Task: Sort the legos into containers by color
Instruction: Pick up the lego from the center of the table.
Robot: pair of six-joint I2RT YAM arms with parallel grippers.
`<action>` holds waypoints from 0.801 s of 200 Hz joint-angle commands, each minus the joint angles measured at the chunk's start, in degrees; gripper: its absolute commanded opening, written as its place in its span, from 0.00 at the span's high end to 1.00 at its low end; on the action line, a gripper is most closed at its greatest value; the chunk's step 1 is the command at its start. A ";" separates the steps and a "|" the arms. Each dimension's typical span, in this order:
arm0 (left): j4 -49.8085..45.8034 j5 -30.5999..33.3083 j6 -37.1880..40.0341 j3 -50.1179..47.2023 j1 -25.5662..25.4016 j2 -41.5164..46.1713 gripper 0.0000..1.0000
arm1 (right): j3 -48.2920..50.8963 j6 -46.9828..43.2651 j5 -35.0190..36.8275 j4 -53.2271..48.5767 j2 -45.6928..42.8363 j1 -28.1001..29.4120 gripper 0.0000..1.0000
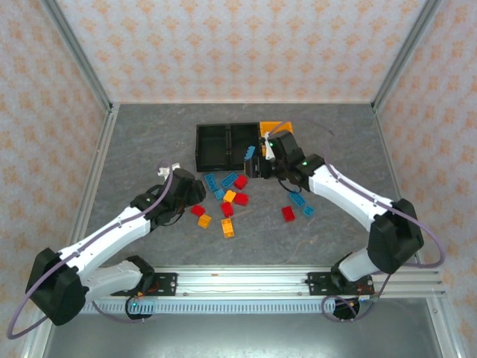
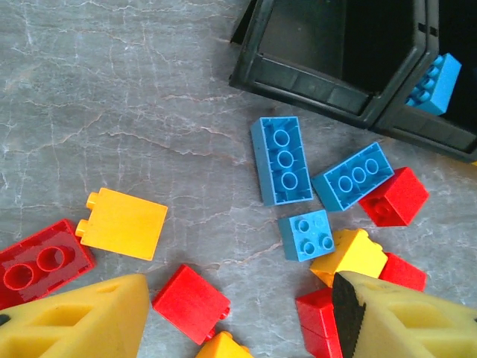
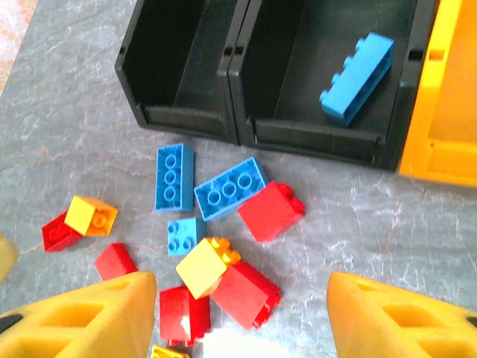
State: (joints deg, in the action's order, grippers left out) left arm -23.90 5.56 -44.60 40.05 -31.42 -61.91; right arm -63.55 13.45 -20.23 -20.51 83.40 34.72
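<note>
Containers [image 1: 223, 125]: three in a joined row, namely two black bins [image 1: 212, 146] and one orange-yellow bin [image 1: 277, 127]. Legos counted from above: six blue bricks [image 1: 229, 179], five red bricks [image 1: 288, 214], three orange-yellow bricks [image 1: 228, 228]. The left wrist view records one further red [image 2: 41, 261] and one further orange-yellow [image 2: 123, 222].

From above, the right arm [image 1: 343, 190] covers much of the orange bin [image 1: 279, 127] (its contents cannot be told). At the right wrist view's bottom edge, a yellow brick [image 3: 168, 351] is cut off.
</note>
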 commanded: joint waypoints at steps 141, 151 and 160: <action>7.62 -3.89 -5.02 4.12 -12.47 -14.62 0.31 | 13.16 10.19 6.26 1.78 -10.60 -8.28 0.33; 7.38 -3.47 -5.12 5.17 -13.06 -16.60 0.30 | 14.28 10.49 6.12 1.73 -11.67 -9.83 0.33; 7.75 -3.37 -5.19 5.99 -13.77 -18.16 0.30 | 15.04 10.51 5.92 1.75 -12.31 -11.00 0.33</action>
State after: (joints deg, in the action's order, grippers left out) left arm -17.89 0.19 -48.29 42.74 -43.81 -76.99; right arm -50.48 21.93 -16.49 -18.20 73.93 26.22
